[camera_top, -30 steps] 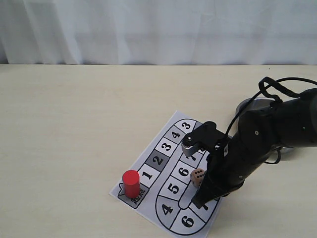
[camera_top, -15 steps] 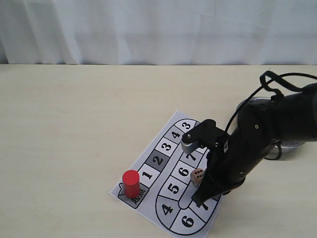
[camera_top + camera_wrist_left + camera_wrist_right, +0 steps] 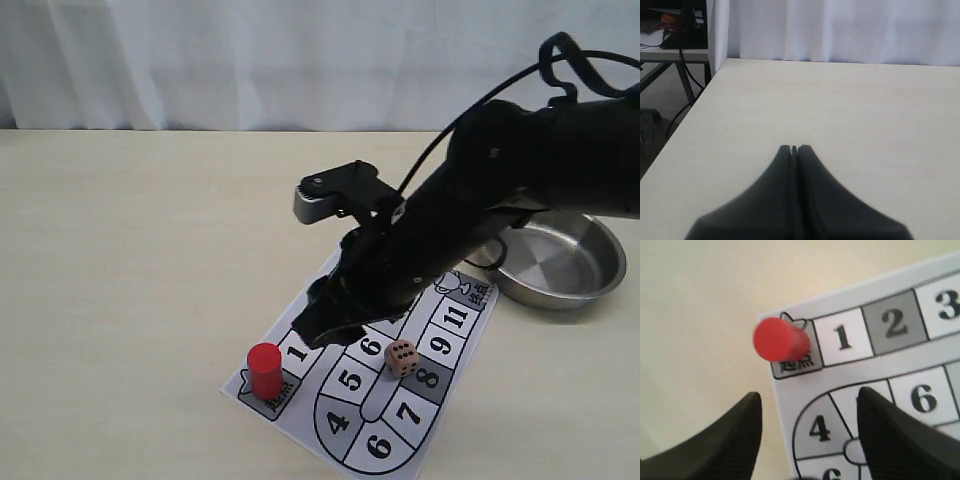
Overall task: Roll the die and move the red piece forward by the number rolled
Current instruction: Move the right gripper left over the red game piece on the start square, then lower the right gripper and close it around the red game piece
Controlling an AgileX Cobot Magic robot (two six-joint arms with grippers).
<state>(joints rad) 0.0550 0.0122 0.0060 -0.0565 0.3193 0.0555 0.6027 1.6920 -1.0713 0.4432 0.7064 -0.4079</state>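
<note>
Roll judged done: small tan wooden cube die (image 3: 401,357) lies free on the printed paper board (image 3: 330,420), at 3 o'clock from the red upright cylinder piece (image 3: 264,369), which stands on the start square; right gripper (image 3: 809,394) hovers spread and empty, left gripper (image 3: 794,148) is pressed together, advance not yet made.

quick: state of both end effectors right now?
Left end effector: closed, holding nothing.
Right end effector: open, holding nothing; the red piece stands clear of its fingers.

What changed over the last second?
The right claw swung away from beside the die, across the board toward the red piece. It is open and holding nothing. Die and red piece sit where they were.
</note>
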